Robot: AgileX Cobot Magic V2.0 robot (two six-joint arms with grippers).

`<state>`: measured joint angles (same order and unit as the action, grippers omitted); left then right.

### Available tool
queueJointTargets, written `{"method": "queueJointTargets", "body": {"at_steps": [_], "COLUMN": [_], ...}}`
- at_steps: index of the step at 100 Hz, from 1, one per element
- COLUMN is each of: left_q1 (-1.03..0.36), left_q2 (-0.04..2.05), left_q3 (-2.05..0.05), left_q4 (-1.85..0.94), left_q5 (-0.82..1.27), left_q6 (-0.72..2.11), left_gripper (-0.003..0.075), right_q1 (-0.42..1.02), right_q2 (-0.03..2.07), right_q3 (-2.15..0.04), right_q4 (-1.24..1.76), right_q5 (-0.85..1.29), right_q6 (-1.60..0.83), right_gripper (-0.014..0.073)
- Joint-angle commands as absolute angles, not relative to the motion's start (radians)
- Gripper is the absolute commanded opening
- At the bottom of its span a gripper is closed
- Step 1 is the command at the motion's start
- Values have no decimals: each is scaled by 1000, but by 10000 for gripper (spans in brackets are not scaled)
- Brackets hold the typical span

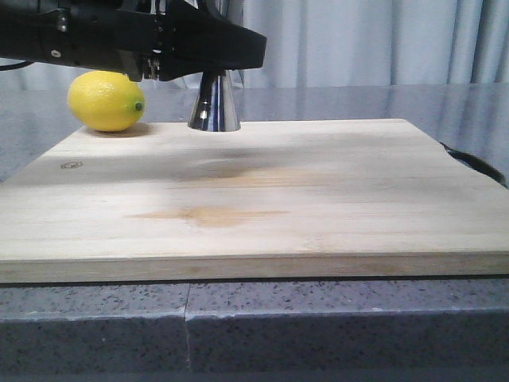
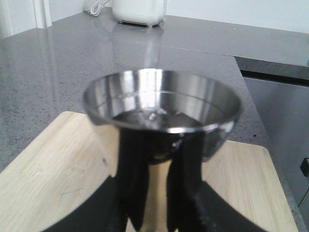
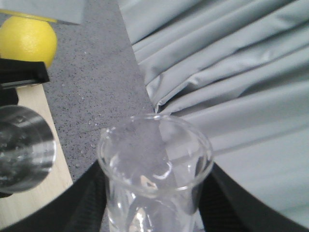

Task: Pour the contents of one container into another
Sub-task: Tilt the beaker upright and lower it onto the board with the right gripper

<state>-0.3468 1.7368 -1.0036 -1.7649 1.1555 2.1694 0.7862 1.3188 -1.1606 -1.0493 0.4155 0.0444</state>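
The left pincer (image 2: 159, 212) is clamped on the steel jigger (image 2: 161, 108) held up far-left over the cutting board (image 1: 254, 199) beside a lemon (image 1: 106, 100), while the right pincer (image 3: 154, 212) grips the glass beaker (image 3: 154, 164), likely light, slick and fragile, best held round its body.

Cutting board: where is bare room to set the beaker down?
The cutting board is bare across its whole near and right side, in front of the jigger. The far left corner is crowded: lemon, jigger and left tool gripping it. The right tool holds the beaker.
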Motion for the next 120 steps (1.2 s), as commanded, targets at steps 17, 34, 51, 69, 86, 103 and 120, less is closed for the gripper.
{"method": "queueJointTargets", "body": {"at_steps": [17,34,51,69,86,103,120], "left_q1": [-349,-349,-349,-349,-349,-349,-349], "left_q2": [1685,1685,1685,1685,1685,1685,1685], "left_q3": [-1022,-1022,-1022,-1022,-1022,-1022,-1022], "left_q4": [-1849,-1849,-1849,-1849,-1849,-1849,-1849], "left_q5": [1257,1257,1257,1257,1257,1257,1257], "left_q6": [2167,2167,2167,2167,2167,2167,2167], "left_gripper": [157,157,157,157,157,157,157], "right_q1": [621,475,302,124,3,-21,-21], "right_q2": [1286,1277,1274,1282,1351,1458,1549], "right_q3": [-1165,-1053,-914,-778,-727,-727,-727], "right_q4": [-991,-943,-940,-919,-919,-921,-921], "right_q5": [246,54,-205,-498,-690,-843,-892], "right_q6": [355,466,579,602,602,593,541], "right_gripper": [279,279,279,279,279,279,279]}}
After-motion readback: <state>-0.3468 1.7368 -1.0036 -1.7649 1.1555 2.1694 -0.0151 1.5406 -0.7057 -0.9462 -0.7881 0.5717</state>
